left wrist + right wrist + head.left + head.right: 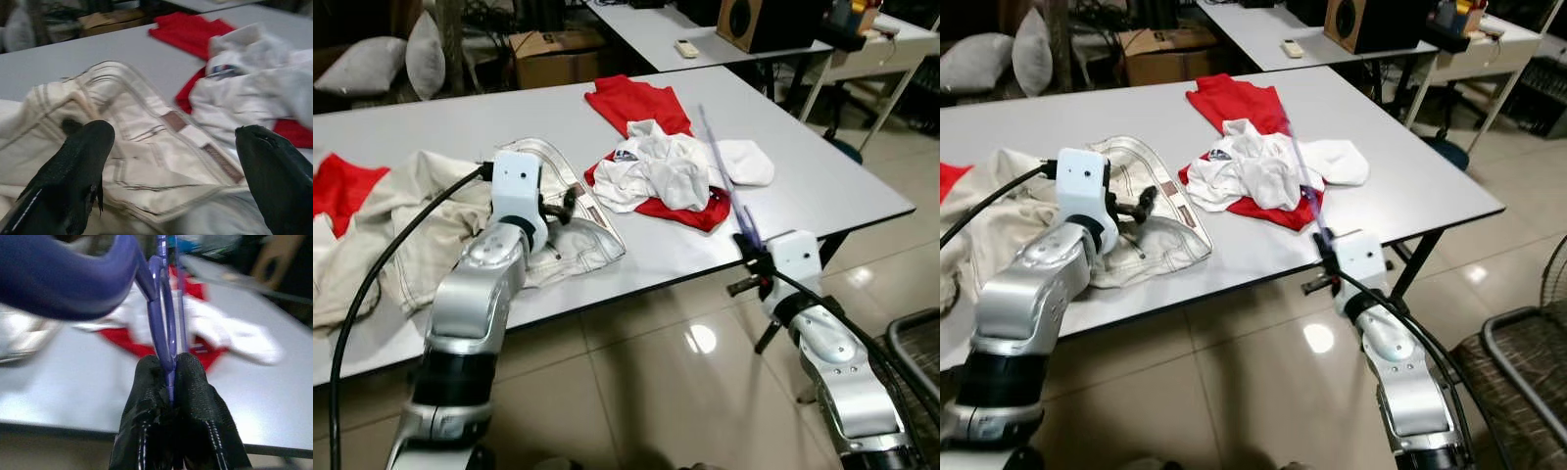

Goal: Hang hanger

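R gripper is clamped tight on the purple hanger, both black fingers pressed together w/ the thin plastic pinched between them. It sits at the near edge of the grey table, well left of the right corner. From the grip the hanger runs up and away over the table, its far end above the clothes pile; in the head views it's a thin, blurred purple streak. Wrist cam shows a thick curved part of the hanger close above the fingers, blurred.

Straight ahead of the R gripper, on the table: white garment bunched on top of a red garment. Red spreads out beyond and shows under the near edge of the white too.

L gripper is wide open, nothing held, fingers well apart. It hovers just above beige trousers w/ the waistband right under and ahead of it; can't tell if the tips touch the cloth. Trousers spread out to the L arm's outer side, another bit of red cloth beyond that at the table's far left.

White/red pile lies between the two grippers, nearer the R one. Beyond both: 2nd table w/ a speaker, cardboard box, pillows.
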### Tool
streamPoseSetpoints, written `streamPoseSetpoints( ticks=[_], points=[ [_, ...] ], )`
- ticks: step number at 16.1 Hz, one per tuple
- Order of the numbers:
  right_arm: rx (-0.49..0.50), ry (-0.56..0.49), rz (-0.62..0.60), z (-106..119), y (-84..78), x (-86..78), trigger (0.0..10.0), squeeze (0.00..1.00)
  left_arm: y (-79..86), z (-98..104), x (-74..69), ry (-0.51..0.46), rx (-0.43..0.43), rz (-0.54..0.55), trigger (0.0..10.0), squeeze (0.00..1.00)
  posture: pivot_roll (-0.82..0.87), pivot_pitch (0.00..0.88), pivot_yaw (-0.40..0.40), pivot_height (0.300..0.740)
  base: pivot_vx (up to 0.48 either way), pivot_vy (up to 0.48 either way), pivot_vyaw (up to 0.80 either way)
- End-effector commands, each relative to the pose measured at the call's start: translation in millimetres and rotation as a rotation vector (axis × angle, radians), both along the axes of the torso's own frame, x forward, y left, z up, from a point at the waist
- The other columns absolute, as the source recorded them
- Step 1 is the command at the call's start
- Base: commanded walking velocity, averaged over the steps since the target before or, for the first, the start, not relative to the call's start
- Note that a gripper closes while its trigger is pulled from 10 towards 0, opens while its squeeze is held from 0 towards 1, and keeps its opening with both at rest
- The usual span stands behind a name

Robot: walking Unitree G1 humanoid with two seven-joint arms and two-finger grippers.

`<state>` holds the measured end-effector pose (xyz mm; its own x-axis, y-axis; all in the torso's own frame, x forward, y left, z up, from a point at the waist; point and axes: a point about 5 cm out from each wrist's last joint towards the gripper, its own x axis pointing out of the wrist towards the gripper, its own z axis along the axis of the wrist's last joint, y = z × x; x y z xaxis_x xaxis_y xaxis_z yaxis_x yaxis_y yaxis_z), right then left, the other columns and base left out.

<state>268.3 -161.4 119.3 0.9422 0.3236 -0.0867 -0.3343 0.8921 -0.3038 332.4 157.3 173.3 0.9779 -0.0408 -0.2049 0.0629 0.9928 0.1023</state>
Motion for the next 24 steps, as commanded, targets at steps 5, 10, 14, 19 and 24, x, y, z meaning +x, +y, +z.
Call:
streamPoseSetpoints(
  ticks=[5,10,14,19,24],
  points=[
    [0.086,0.110,0.181,9,18.8,-9.8,10.0,0.00,19.4,-22,18.0,0.075,0.036,0.128,10.0,0.91,-0.05,0.000,0.088,0.740,0.000,0.000,0.00],
    [0.084,0.156,0.182,6,19.9,-10.4,10.0,0.00,8.0,-16,41.8,0.023,-0.011,0.113,10.0,0.00,-0.05,0.000,0.082,0.740,0.000,0.000,0.00],
    [0.030,0.216,0.194,-5,21.3,-16.2,10.0,0.00,21.5,-13,57.2,0.018,0.081,0.205,10.0,0.00,-0.06,0.000,0.088,0.740,0.000,0.000,0.00],
    [0.019,0.251,0.205,-8,22.8,-18.1,10.0,0.00,38.8,-27,56.2,0.107,0.137,0.152,10.0,0.00,-0.05,0.000,0.089,0.740,0.000,0.000,0.00],
    [0.015,0.274,0.224,-11,25.8,-16.3,10.0,0.00,78.6,-32,46.3,0.209,0.163,0.070,0.0,0.00,-0.03,0.000,0.071,0.740,0.000,0.000,0.00]
  ],
)
